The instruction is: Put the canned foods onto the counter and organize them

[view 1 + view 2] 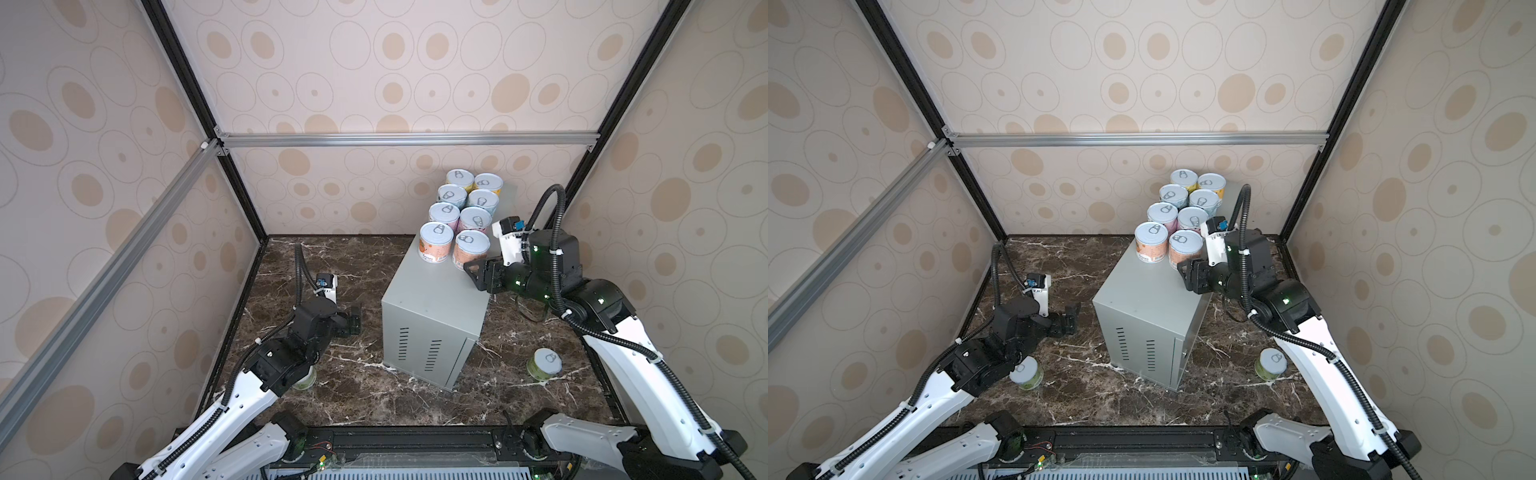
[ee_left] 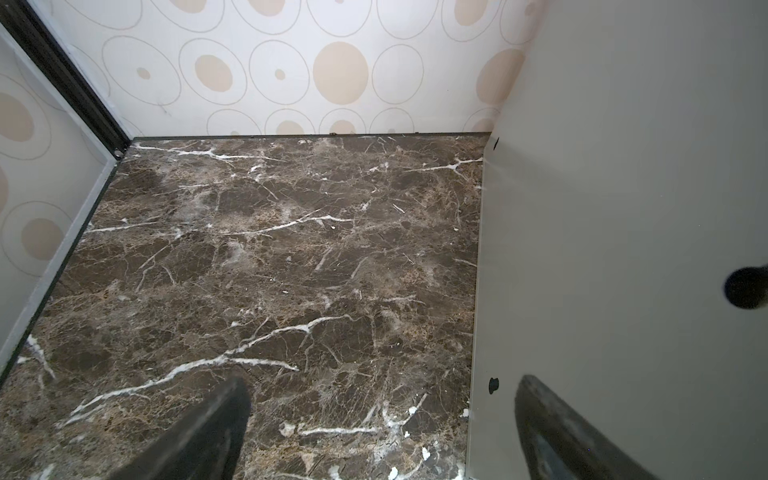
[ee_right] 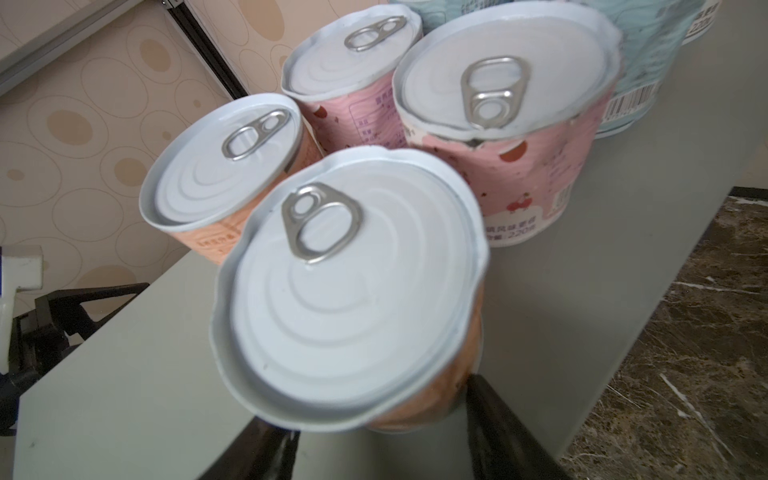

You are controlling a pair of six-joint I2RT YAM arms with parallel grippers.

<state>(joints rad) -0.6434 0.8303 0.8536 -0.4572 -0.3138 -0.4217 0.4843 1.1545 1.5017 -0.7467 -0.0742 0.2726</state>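
1. Salmon can, front of the right-hand row, stands on the grey metal desk with seven other cans. My right gripper appears to clamp its lower wall, with the fingers against both sides.
2. Just beside it stand the second salmon can and, behind, a pink can. I judge any sideways drag would shove them out of line.
3. That grip sits low on a paper label, so a lift may tilt the can or let it slip toward the desk's right edge.
4. My left gripper hangs wide open and empty beside the desk's wall. Its arm overhangs one green can, which a careless swing could knock over.
5. Another green can stands on the marble surface, well apart from the desk top.
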